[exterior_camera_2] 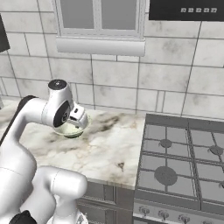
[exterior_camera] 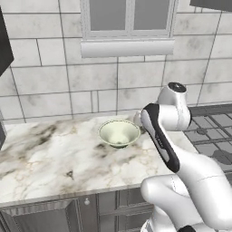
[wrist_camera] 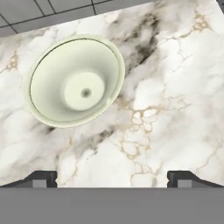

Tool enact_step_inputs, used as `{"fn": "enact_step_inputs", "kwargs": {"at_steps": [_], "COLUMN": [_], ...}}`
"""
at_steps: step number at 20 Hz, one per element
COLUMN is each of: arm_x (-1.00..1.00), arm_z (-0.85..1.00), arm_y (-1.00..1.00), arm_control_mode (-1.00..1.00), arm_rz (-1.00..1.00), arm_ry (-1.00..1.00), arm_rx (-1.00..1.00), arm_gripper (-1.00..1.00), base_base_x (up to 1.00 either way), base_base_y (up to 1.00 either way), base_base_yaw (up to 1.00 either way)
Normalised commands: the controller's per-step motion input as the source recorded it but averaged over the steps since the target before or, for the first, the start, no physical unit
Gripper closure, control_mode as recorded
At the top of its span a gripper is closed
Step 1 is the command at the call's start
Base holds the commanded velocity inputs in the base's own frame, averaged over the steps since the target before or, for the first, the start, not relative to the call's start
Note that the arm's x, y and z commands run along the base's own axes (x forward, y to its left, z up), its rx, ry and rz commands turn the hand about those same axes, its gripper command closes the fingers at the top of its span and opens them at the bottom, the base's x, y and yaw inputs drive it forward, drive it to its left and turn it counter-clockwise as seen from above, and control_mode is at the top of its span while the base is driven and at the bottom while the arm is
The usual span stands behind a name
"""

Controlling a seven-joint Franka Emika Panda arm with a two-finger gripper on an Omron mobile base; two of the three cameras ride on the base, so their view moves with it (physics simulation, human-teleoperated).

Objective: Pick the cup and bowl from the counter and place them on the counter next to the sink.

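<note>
Bowl (exterior_camera: 119,132) is sitting upright on the counter (exterior_camera: 41,154), toward the back near the tiled wall (exterior_camera: 45,77), empty inside with a small dark spot at the bottom. In the hand view the bowl (wrist_camera: 75,81) is lying up and left of centre, with bare marble (wrist_camera: 166,109) taking up the rest. Gripper (wrist_camera: 112,177) is hovering above the counter, looking straight down; fingertips (wrist_camera: 41,178) are standing far apart at the two bottom corners, nothing between them, not touching the bowl. From the right base view the arm's wrist (exterior_camera_2: 65,113) is hanging right over the bowl (exterior_camera_2: 70,130) and covering most of it, just a sliver of rim showing below. From the left base view the forearm (exterior_camera: 158,136) is crossing just right of the bowl, blocking whatever lies behind it.

Stove (exterior_camera_2: 183,157) is sitting to the right of the counter, grey, with dark grates and round burners, knobs (exterior_camera_2: 163,214) along its front edge. A small dark speck (exterior_camera: 70,173) is lying on the marble near the front edge. Grey cabinets (exterior_camera: 68,213) are running under the counter. Window (exterior_camera: 128,18) with a thick sill is set in the wall above the bowl. A dark hood (exterior_camera_2: 186,9) is hanging over the stove.
</note>
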Motion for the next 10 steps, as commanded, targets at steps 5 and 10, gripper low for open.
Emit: {"fn": "enact_step_inputs", "kwargs": {"at_steps": [5,10], "arm_x": [0.33,0.15], "arm_z": [0.00,0.00], "arm_y": [-0.03,-0.11], "arm_control_mode": [-1.00,-1.00], "arm_rz": [0.00,0.00], "arm_ry": [0.03,0.07], "arm_rx": [0.01,0.15], "arm_gripper": [-1.00,-1.00], "base_base_x": [0.00,0.00], "base_base_y": [0.00,0.00], "base_base_yaw": [0.00,0.00]}}
